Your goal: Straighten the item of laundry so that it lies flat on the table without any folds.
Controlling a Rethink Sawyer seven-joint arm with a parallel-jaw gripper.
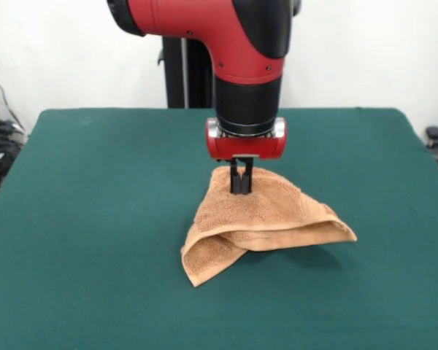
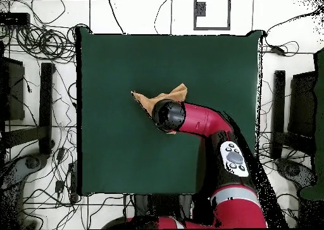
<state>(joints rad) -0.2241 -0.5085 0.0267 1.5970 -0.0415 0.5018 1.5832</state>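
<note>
The orange-tan terry towel is bunched into a tent shape on the dark green table. Its peak is lifted, its lower edges fold under and one corner rests on the table. My gripper comes straight down from the red and black arm and is shut on the towel's peak, holding it up. In the overhead view the arm's wrist covers most of the towel; only its far edge and two corners show near the middle of the table. The gripper itself is hidden there.
The robot's black pedestal stands at the table's far side. Cables and dark equipment lie on the floor around the table. A black object sits past the table's right edge.
</note>
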